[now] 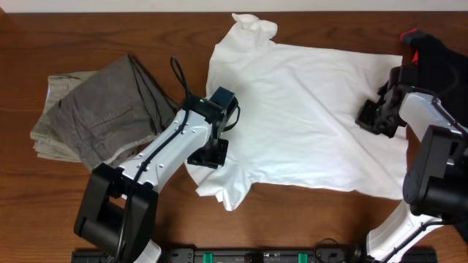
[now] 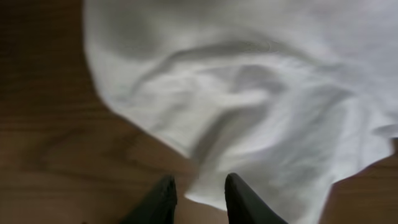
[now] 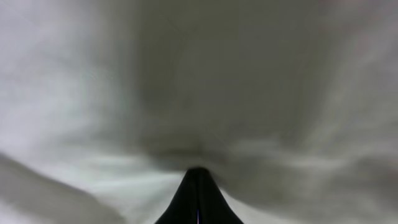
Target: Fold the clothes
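Note:
The white T-shirt [image 1: 307, 124] lies spread across the middle of the table, one sleeve bunched at the far edge. My left gripper [image 1: 208, 155] sits low at the shirt's near-left corner. In the left wrist view its fingers [image 2: 200, 180] are open, with a tip of the shirt's edge [image 2: 249, 93] just between them. My right gripper [image 1: 368, 117] rests on the shirt's right part. In the right wrist view its fingers [image 3: 198, 171] are shut, and the white fabric [image 3: 186, 74] puckers at their tip. The grey-khaki trousers [image 1: 95, 117] lie crumpled at the left. The black garment [image 1: 439, 51] lies at the far right.
The wooden table [image 1: 73, 44] shows bare wood to the left of the shirt's edge in the left wrist view [image 2: 56, 155]. A small red item [image 1: 409, 35] sits on the black garment. The arm bases stand at the table's near edge.

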Controlling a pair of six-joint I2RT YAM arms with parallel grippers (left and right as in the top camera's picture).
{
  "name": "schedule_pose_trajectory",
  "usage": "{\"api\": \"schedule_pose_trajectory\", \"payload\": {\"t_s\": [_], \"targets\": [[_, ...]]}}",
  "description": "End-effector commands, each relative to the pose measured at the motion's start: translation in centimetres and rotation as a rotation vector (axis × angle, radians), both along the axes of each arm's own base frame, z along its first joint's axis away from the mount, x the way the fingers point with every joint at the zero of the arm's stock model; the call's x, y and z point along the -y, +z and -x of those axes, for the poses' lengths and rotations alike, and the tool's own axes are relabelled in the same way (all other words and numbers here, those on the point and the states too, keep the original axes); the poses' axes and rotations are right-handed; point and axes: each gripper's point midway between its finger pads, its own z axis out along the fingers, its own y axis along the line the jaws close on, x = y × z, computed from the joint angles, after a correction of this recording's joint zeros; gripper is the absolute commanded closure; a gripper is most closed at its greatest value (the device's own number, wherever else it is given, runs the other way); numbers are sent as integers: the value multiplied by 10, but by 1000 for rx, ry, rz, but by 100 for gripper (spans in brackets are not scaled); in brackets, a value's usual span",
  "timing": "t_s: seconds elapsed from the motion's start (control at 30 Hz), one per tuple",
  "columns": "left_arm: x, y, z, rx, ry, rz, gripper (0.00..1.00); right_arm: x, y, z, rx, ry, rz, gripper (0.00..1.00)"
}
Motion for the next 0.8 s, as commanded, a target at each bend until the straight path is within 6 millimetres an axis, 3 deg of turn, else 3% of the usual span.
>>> {"api": "schedule_pose_trajectory", "payload": {"t_s": [0.0,0.07,0.2,0.37,0.57,0.67,0.77], "targets": [[-3,1,0,3,-3,-7,71,39,-39,22,-86,-124,115,99],[-1,0,-1,6,-2,5,71,36,-37,7,-18,-112,51,99],[14,-1,-9,31,2,76,69,7,-18,-24,140,53,-153,94],[24,-2,-26,97,0,116,56,-22,33,-45,298,162,-400,80],[40,-13,-44,164,-3,188,49,-20,76,-46,371,167,-418,67],[46,-23,-48,162,-6,211,44,-11,73,-34,300,108,-355,65],[47,-36,-49,142,-40,201,43,5,59,-18,198,49,-259,53]]}}
